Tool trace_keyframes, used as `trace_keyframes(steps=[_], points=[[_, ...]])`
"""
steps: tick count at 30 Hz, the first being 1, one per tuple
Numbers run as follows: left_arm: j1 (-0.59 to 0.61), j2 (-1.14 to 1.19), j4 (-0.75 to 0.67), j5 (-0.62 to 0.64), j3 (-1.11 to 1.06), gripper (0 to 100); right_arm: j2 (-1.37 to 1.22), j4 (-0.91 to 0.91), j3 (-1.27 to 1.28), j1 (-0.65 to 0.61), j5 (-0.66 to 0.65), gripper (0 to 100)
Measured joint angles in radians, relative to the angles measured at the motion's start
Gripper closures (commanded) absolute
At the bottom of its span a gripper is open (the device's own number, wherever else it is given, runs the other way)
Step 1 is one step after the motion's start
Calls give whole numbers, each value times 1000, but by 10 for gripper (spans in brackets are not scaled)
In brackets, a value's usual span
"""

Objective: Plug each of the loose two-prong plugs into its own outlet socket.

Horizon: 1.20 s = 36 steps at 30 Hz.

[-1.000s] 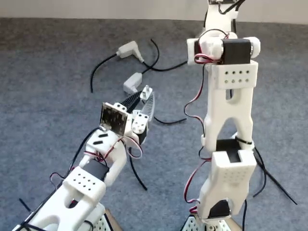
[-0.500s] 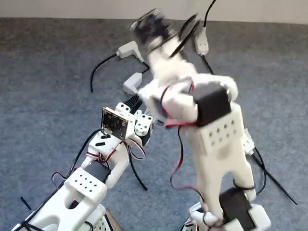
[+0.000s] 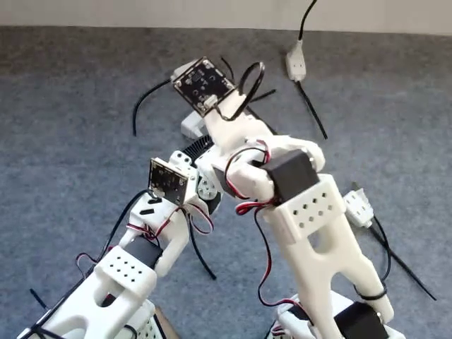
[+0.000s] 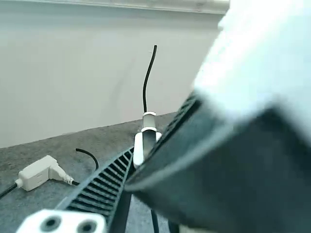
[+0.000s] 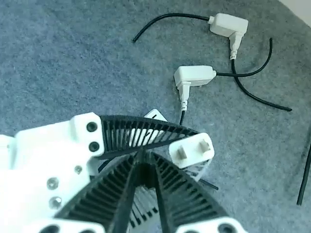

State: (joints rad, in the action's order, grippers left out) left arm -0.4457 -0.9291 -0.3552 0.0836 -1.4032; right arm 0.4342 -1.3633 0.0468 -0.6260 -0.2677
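We found the right gripper pinched narrow, its tips meeting with nothing visible between them, poised just over the left gripper. Whether the left gripper was wide or narrow we could not tell (the right one covered too much of it). A white block with two grey marks on its face sat at the left gripper's tip, touching it; we could not make out whether it was being held.

Beyond both grippers, two white plugs lay on the grey carpet. The angled plug was just past the block and the corner plug farther on, their black cords crossing.

Seen from above, the right arm leaned across over the left arm. A wall plug sat near the back wall, its cord rising. A side plug lay beside the right arm, well apart from the others.
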Motion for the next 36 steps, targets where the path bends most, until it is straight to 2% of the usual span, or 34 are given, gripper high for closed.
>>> trace_keyframes(steps=[5,12,17,20,26,30,36], points=[[0,0,0,-2,-2,995,5,83,54,44,-87,991],[5,0,2,0,-2,995,21,206,132,155,-107,991],[3,-110,2,0,-31,995,31,269,157,184,-107,991],[2,-221,3,2,-87,995,31,316,178,242,-114,991],[2,-396,34,2,-114,995,8,336,216,308,-143,991],[0,-404,126,0,-110,995,9,336,218,318,-146,991],[2,-373,132,0,-107,995,9,275,172,315,-149,991]])
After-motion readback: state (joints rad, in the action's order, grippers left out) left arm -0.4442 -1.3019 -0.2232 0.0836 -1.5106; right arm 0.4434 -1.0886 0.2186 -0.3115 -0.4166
